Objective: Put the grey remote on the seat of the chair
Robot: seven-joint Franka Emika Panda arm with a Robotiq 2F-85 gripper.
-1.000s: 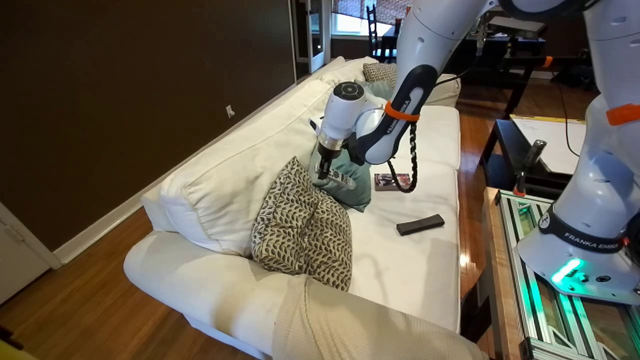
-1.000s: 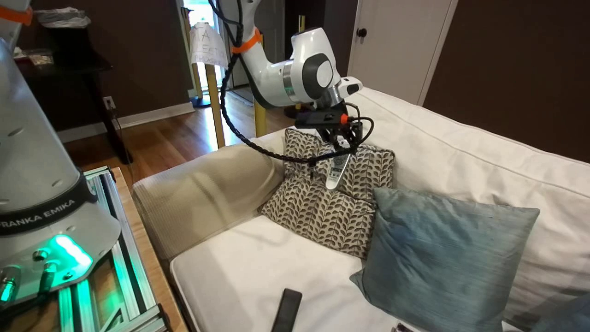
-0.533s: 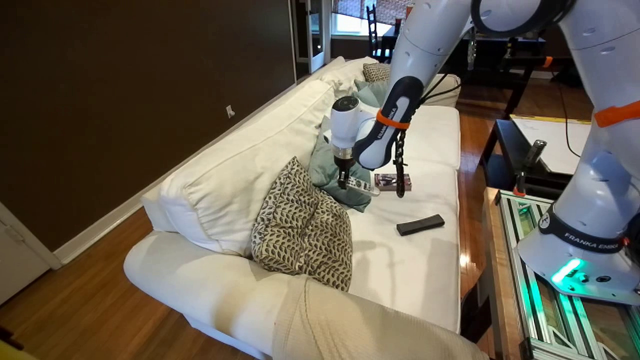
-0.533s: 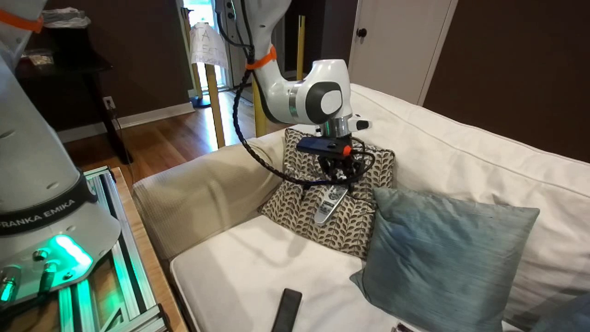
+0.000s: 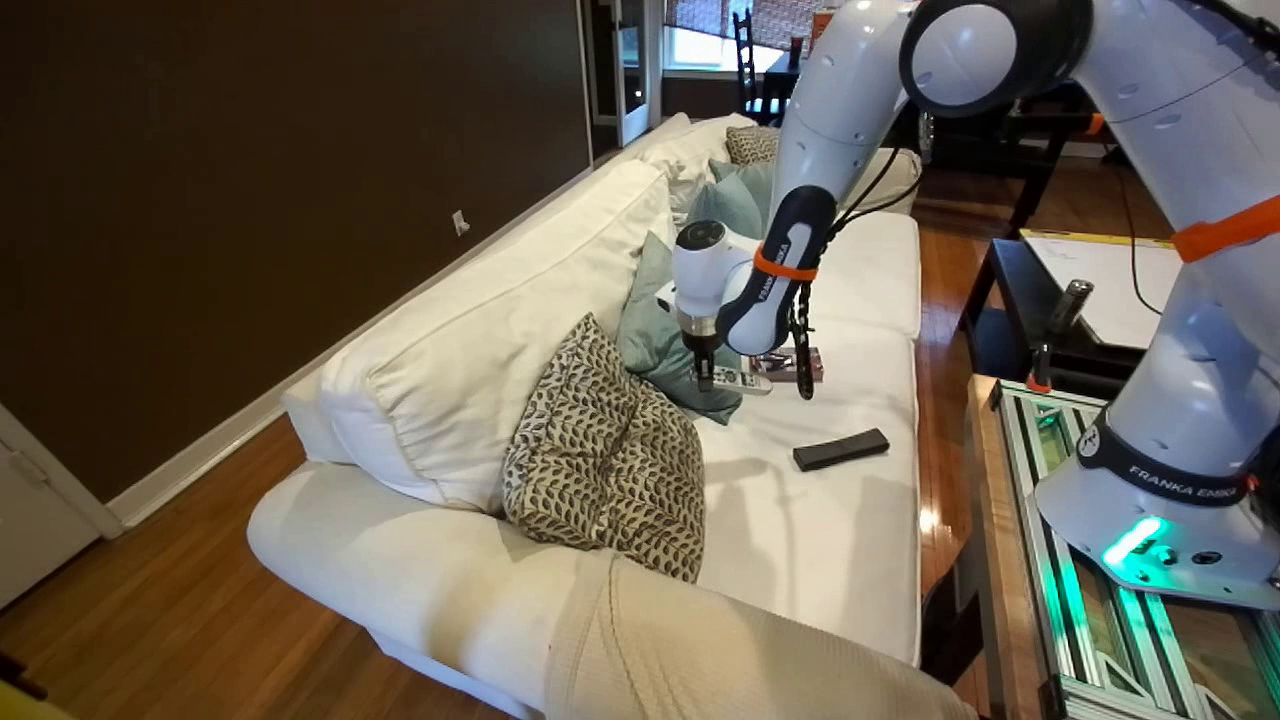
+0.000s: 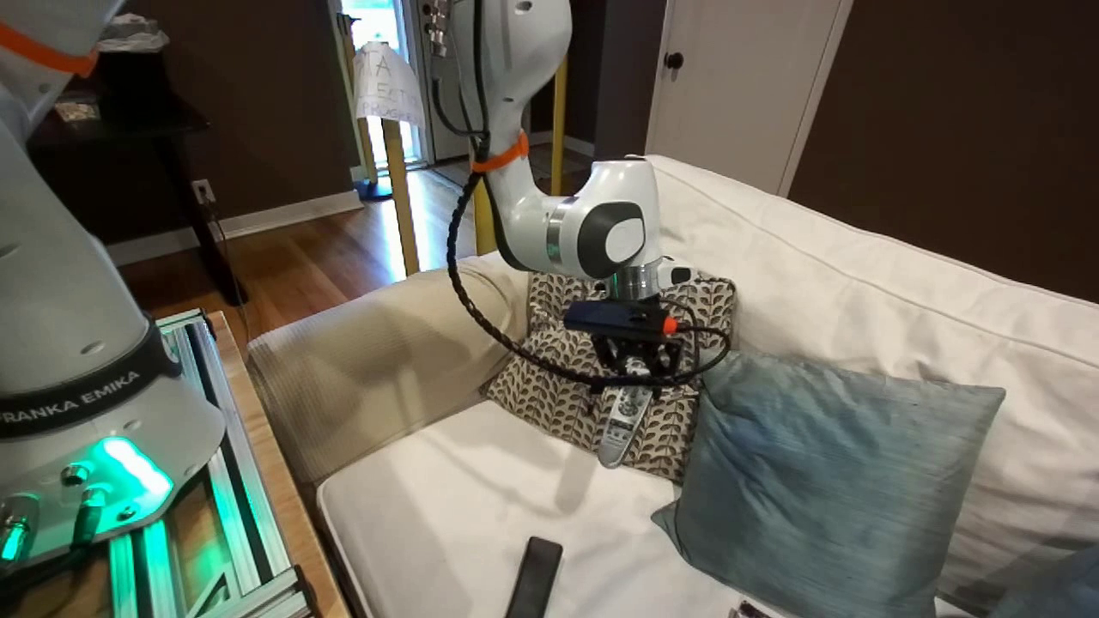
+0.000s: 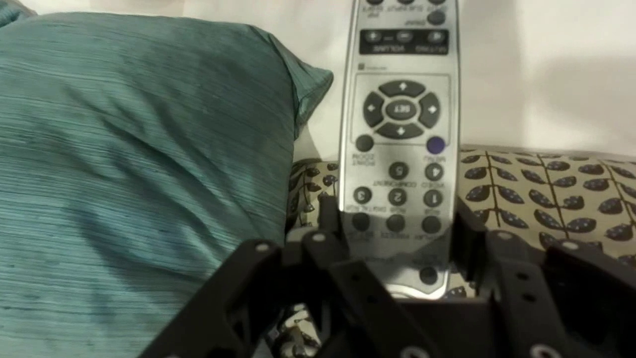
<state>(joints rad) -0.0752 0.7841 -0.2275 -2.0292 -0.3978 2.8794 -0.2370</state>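
Wrist view: grey remote pinched in your gripper

You've got it by 1 end, btwn 2 fingers, 1 per side. In an exterior view it's up off the sofa seat, in front of the patterned pillow, w/ teal pillow nearby & black remote on the seat.

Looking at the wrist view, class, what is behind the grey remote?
Past the edges of the grey remote show the white seat, higher in the picture, and the patterned pillow, lower. What the remote covers cannot be seen.
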